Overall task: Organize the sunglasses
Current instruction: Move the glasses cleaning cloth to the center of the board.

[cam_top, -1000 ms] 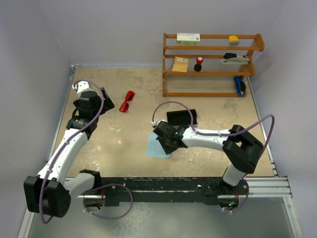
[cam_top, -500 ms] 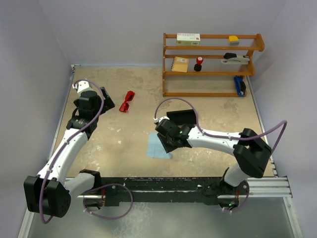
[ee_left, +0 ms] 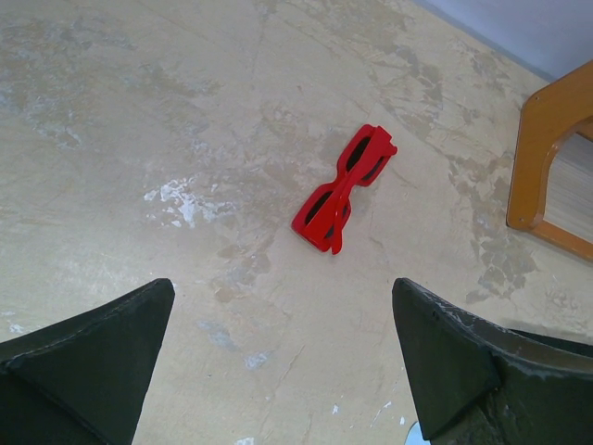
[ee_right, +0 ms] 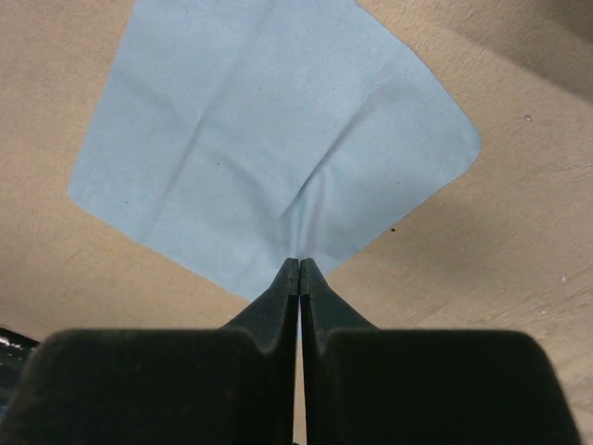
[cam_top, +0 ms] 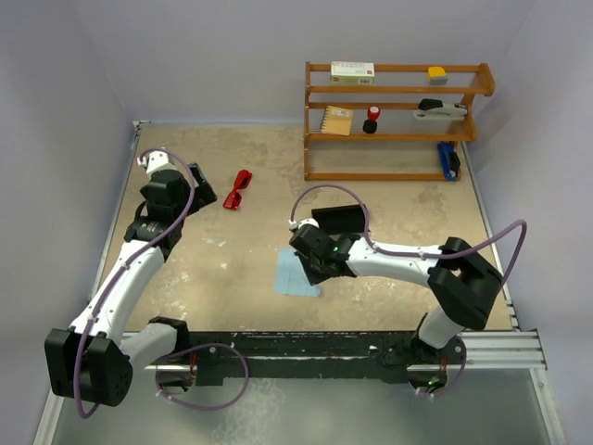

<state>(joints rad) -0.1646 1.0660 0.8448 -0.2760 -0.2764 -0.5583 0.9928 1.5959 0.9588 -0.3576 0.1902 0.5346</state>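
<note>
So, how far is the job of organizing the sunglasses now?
Nothing looks finished. The red sunglasses lie folded on the table, untouched, apart from the black case. In hand: the right gripper is shut on the edge of the blue cloth; the left gripper hangs open, facing the sunglasses. Left: picking up the sunglasses and putting them away.

The sunglasses (ee_left: 345, 188) look like glossy plastic; the cloth (ee_right: 269, 139) is matt, creased fabric; the shelf (cam_top: 408, 68) is smooth wood.
</note>
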